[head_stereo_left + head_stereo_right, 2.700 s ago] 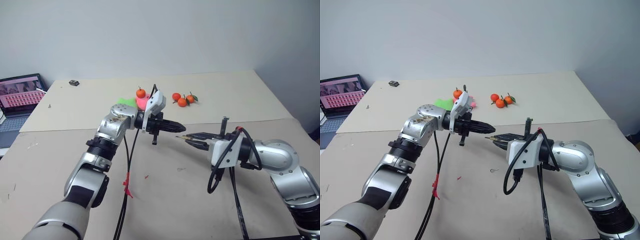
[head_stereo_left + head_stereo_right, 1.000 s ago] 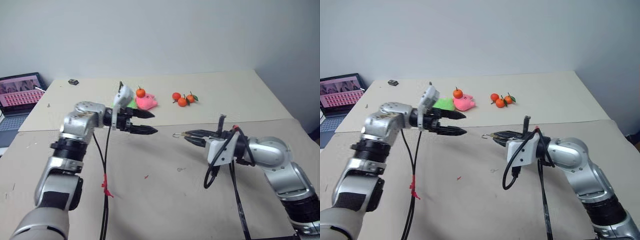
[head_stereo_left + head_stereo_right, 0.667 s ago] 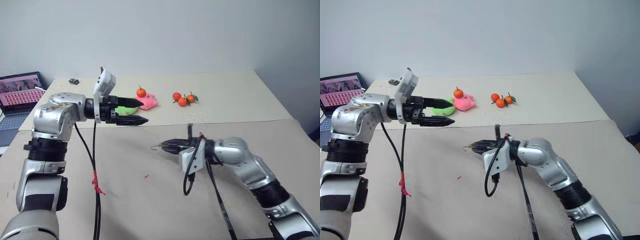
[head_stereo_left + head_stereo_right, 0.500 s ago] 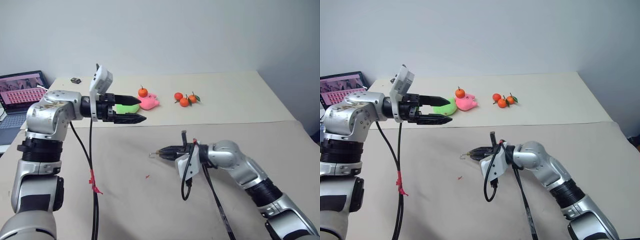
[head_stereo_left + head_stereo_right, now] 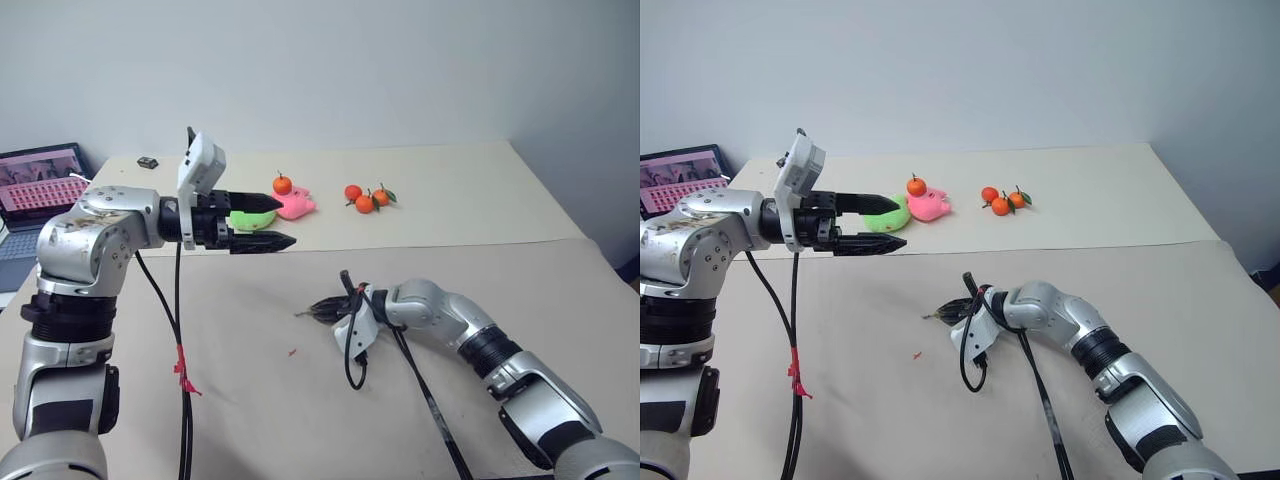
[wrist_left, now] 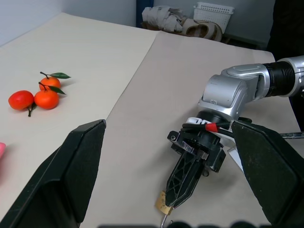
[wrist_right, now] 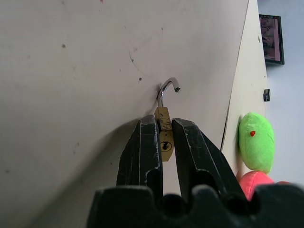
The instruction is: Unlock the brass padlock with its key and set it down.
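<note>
My right gripper is shut on the small brass padlock. The padlock's silvery shackle hangs open like a hook, and its keyhole shows with nothing in it. This gripper is very low over the tan table near its middle, and I cannot tell if the padlock touches the surface. My left gripper is held up on the left, well away from the padlock. It is open and nothing sits between its fingers. The key is out of view.
Three oranges lie at the back. Left of them sit a pink plush topped by another orange and a green plush behind my left fingers. A laptop stands far left. Cables hang from both wrists.
My left gripper drew away from the right one to the left, opened and rose a little. My right gripper moved down and left with the padlock, close to the table.
</note>
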You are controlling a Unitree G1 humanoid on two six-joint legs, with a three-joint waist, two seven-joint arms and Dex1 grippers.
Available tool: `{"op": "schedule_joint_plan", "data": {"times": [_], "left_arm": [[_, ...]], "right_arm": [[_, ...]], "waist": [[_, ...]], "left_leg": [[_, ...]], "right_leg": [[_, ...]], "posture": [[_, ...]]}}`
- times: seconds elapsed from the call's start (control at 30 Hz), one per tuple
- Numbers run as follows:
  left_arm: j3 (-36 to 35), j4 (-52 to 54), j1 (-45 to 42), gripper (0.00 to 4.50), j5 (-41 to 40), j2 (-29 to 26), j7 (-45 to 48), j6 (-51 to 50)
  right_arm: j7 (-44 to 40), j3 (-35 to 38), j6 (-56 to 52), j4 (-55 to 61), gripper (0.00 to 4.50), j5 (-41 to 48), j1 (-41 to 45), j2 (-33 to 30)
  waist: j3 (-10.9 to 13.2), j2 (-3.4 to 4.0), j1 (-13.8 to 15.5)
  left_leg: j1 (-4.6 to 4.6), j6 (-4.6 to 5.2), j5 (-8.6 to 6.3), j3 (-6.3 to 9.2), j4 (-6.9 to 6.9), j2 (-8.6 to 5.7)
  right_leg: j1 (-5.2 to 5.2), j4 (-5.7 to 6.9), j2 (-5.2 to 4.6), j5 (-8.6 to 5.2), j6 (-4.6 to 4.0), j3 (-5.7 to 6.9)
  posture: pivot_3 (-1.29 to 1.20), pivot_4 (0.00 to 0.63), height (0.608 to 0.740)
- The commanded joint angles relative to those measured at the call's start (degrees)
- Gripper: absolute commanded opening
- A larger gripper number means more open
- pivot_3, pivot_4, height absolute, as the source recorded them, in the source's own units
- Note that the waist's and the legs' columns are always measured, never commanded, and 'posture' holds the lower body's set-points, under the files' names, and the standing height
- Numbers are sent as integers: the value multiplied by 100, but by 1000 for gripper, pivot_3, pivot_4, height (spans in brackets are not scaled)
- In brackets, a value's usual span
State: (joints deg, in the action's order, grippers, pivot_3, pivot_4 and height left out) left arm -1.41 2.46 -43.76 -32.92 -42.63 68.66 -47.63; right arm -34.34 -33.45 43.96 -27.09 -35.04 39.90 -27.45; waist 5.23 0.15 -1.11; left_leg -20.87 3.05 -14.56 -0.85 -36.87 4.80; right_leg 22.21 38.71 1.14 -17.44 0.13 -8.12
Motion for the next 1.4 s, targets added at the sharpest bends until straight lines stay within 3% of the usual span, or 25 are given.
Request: {"op": "schedule_joint_plan", "data": {"times": [0.03, 0.33, 0.53, 0.63, 0.8, 0.97, 1.17, 1.4], "left_arm": [[-84, 69, -94, 4500, -91, 3, -18, 120], [140, -317, -251, 4500, -7, 240, 102, 386], [282, -339, -138, 4500, 27, 338, 166, 438], [356, -211, 65, 4500, 99, 231, 248, 565], [202, 30, 500, 4500, 176, 116, 178, 853], [-175, 450, 967, 4500, 115, 250, -399, 1067], [-582, 1012, 1432, 4500, -97, 258, -1091, 743], [-602, 1283, 1664, 4500, -51, 256, -1557, 776]], "right_arm": [[-6, 72, 143, 47, 1297, 101, 163, -55], [-239, 534, 280, 490, 4379, 643, -86, -992], [-759, 1150, -153, 982, 4452, 1696, -664, -1859], [-1409, 1523, -988, 1459, 4452, 2809, -1073, -2177], [-2589, 2420, -4654, 3148, 4452, 5319, -1957, -2922], [-2496, 3521, -7184, 4452, 4452, 7167, -2601, -3405], [-1926, 4179, -8157, 4660, 4452, 7597, -2628, -3163], [-1604, 4354, -8345, 4585, 4452, 7429, -2618, -2823]], "waist": [[0, 0, -1], [0, 0, 36], [1, -1, 20], [1, 0, -27], [6, 7, -46], [11, 2, -12], [26, -20, 1], [22, -11, 37]], "left_leg": [[0, 0, 0, 0, 0, 0], [-14, 1, -1, 13, -2, -7], [-21, 1, -1, 18, -4, -10], [-29, 1, 0, 17, -3, -10], [-29, -7, 4, 20, 2, -7], [-30, 1, -1, 22, 5, -6], [-19, 0, 0, 23, 8, -8], [-22, -1, 0, 25, 16, -9]], "right_leg": [[0, 4, 0, 0, 0, 0], [1, 8, -2, -1, 1, 4], [-1, 1, -3, -1, 1, 4], [-4, -1, -3, -1, 1, 2], [-15, -6, 0, -5, -3, 2], [-29, -46, -1, -7, 1, 4], [-48, -66, -7, -20, 47, 5], [-25, -68, -8, -18, 45, 9]], "posture": [[0, 150, 661], [0, 150, 661], [0, 150, 661], [0, 150, 661], [0, 150, 661], [0, 150, 661], [0, 150, 661], [0, 150, 661]]}}
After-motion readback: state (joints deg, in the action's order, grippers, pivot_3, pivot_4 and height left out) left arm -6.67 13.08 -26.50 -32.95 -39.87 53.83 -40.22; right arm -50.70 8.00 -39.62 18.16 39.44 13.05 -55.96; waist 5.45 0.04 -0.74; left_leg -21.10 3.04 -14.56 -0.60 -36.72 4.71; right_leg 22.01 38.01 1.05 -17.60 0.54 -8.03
